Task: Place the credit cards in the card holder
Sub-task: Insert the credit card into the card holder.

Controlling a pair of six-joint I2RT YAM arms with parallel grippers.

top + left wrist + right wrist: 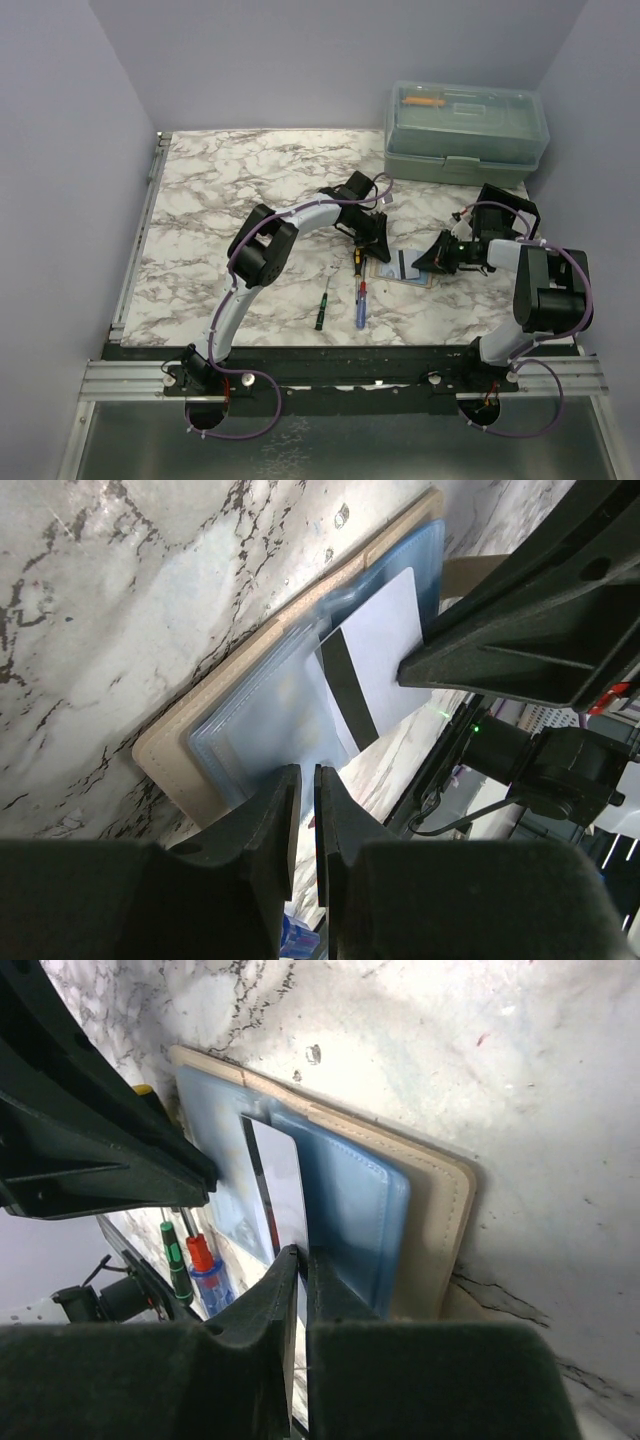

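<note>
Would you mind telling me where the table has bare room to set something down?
Free: the marble left of the left arm, to the wall, and the back strip left of the toolbox. Crowded: centre front, where the left gripper and right gripper meet at the holder and card, screwdrivers beside.

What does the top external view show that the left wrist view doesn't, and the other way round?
Only top external: the green toolbox and the green-handled screwdriver. Only left wrist: the narrow gap between the fingers of the left gripper. Both: the open card holder, a pale card lying on it, and the right gripper at that card's edge.
</note>
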